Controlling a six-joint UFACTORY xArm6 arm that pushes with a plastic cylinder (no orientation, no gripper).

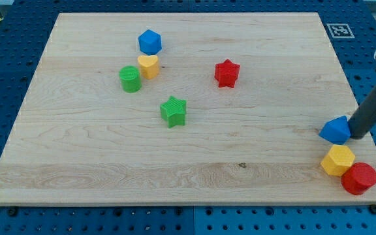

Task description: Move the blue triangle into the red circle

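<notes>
The blue triangle (335,130) lies near the board's right edge. The red circle (359,178) sits below it at the board's bottom right corner, touching a yellow hexagon (338,160) on its upper left. My rod comes down from the view's right, and my tip (356,135) rests against the blue triangle's right side. The yellow hexagon lies between the triangle and the red circle.
A blue hexagon (149,42), a yellow heart (148,66) and a green cylinder (130,79) cluster at the upper left. A green star (173,111) and a red star (226,73) lie mid-board. The wooden board (96,163) rests on a blue perforated table.
</notes>
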